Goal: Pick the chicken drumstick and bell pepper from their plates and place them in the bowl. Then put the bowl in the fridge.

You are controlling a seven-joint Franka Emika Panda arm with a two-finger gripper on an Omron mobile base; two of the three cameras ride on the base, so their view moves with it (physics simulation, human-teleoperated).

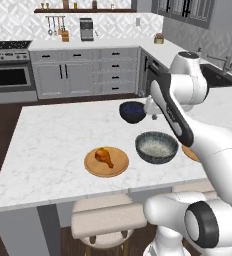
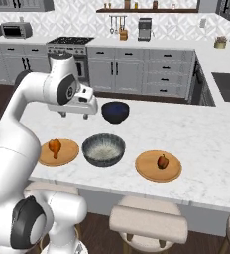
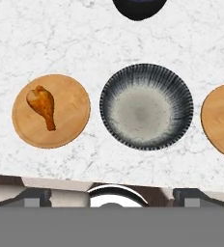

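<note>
The chicken drumstick [image 1: 104,156] [image 2: 54,146] [image 3: 43,105] lies on the left wooden plate [image 1: 119,161] [image 2: 67,154] [image 3: 68,111]. To its right stands the grey speckled bowl [image 1: 157,146] [image 2: 103,149] [image 3: 146,106], with nothing in it. On the right plate [image 2: 149,168] [image 3: 222,120] rests the bell pepper [image 2: 162,161]. My gripper [image 2: 74,115] hangs open high above the counter, over the space between the drumstick's plate and the bowl, and holds nothing. Its fingertips [image 3: 34,197] stand far apart in the hand view. The fridge is out of view.
A glossy dark blue bowl [image 1: 133,111] [image 2: 115,112] [image 3: 138,7] sits behind the grey one. Padded stools [image 1: 105,220] [image 2: 149,221] stand under the island's near edge. Cabinets and a stove [image 1: 8,70] line the back wall.
</note>
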